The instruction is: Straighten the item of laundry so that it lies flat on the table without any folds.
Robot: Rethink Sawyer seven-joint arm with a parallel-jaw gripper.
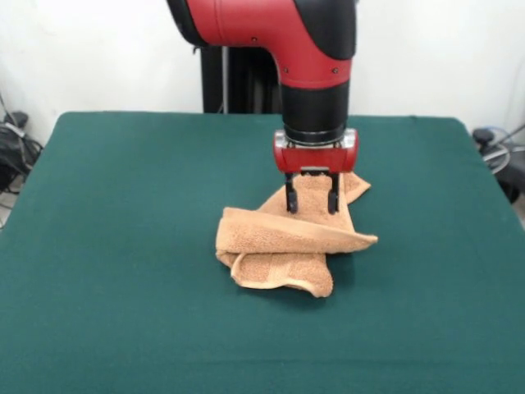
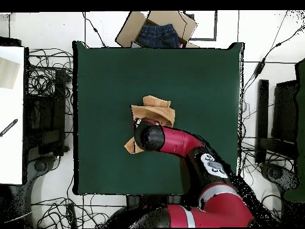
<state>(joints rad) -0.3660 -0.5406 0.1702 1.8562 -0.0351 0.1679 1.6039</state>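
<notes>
Front view shows us the tool point(image 1: 312, 201) hanging straight down from the red and black arm point(image 1: 308, 57), its two dark fingers point(image 1: 290, 199) parted and standing on either side of a strip of the towel point(image 1: 283, 246). We read the tool as released: there is tan cloth visible between the fingers, but they are not pinched on it, and whether the tips touch the cloth we cannot tell.

The towel lies crumpled near the middle of the green tabletop point(image 1: 123, 246), folded over itself in at least two layers. One flap runs across the pile and ends in a point at the picture's right; a thicker rolled lobe sits nearest the camera; a further corner pokes out behind the tool, toward the pedestal.

The relation that matters to us: the tool stands over the far part of the pile, so most of the towel lies from it toward the camera and a little to the picture's left (in the overhead view this reverses). There the arm point(image 2: 179, 143) covers the pile's middle, with the towel point(image 2: 156, 110) spreading away from the base and a small corner showing on the base side.

In our judgement, the move turns on closing on the upper layer here and drawing it away from the bulk.
</notes>
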